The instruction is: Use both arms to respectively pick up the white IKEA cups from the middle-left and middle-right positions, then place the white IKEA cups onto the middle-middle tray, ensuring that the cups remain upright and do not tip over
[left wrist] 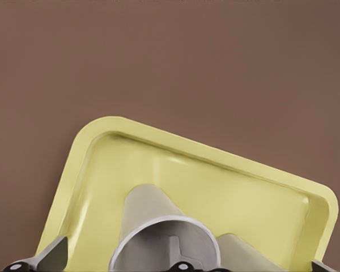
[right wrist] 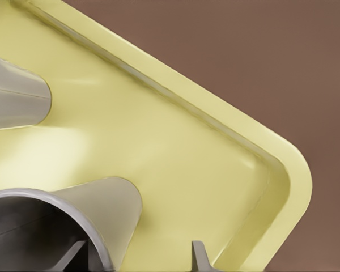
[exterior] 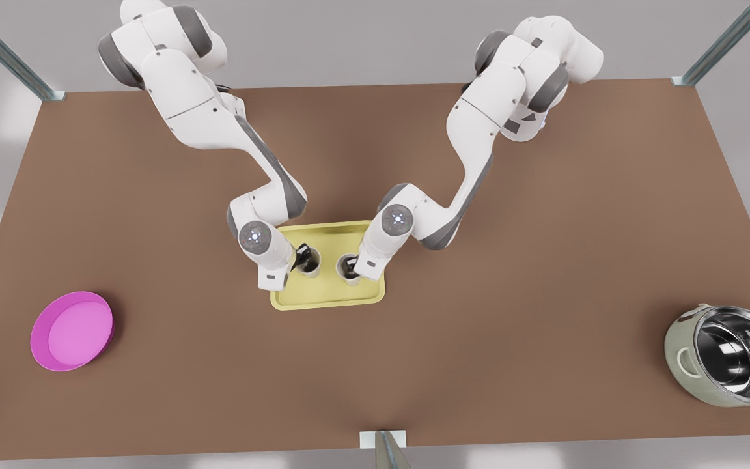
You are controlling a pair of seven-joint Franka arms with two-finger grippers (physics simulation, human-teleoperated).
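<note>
Both white IKEA cups stand upright on the tray, each with a tool at its rim.

Front view: on the brown bench (exterior: pixel 479 339) the yellow tray (exterior: pixel 326 296) lies in the middle. The left tool (exterior: pixel 351 266), on this view's right, reaches into one cup (exterior: pixel 351 281). The right tool (exterior: pixel 301 254) reaches into the other cup (exterior: pixel 312 271). Left wrist view: one finger (left wrist: pixel 173 249) is inside the cup and one outside, both away from the wall, so the tool seems open. Right wrist view: the same spread, probably to free the rim without tipping the cup.
</note>
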